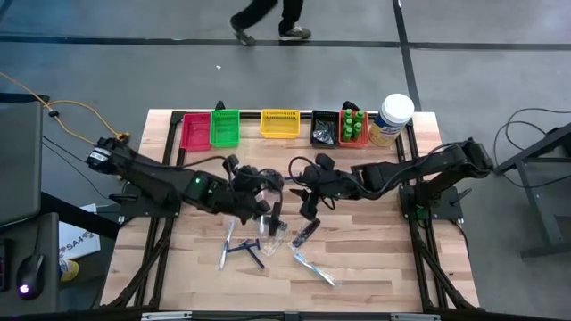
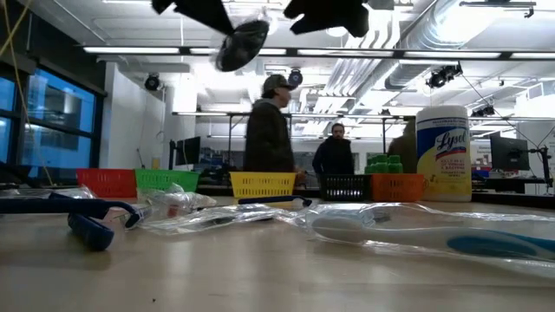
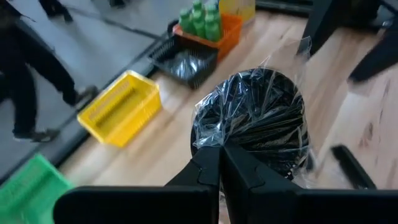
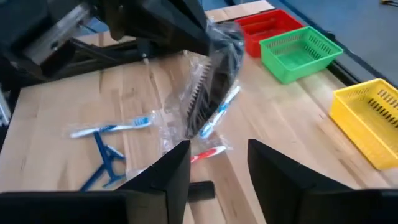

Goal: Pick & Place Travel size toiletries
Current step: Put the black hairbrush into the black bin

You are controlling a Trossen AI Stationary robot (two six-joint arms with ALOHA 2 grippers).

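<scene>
My left gripper [image 3: 221,158] is shut on a dark oval hairbrush in clear wrap [image 3: 261,118], held high over the table's middle [image 1: 270,185]. The low view shows the hairbrush [image 2: 241,43] well above the tabletop. My right gripper [image 4: 217,162] is open and empty, close to the right of the hairbrush [image 1: 308,205]. On the table below lie blue razors [image 1: 241,252], clear-wrapped toothbrushes [image 1: 314,269], a slim black tube [image 1: 303,234] and other wrapped items [image 1: 275,234]. My left gripper pinches the clear wrap at the hairbrush's rim [image 3: 214,142] between its two fingers. The hairbrush sticks out past the fingertips and is lifted clear of the table; in the right wrist view it hangs edge-on below the gripper [image 4: 211,81].
Along the far edge stand a red bin [image 1: 194,131], a green bin [image 1: 225,127], a yellow bin [image 1: 279,123], a black bin [image 1: 324,129], an orange bin holding green bottles [image 1: 353,127] and a large white jar [image 1: 391,119]. A person walks beyond the table [image 1: 268,18].
</scene>
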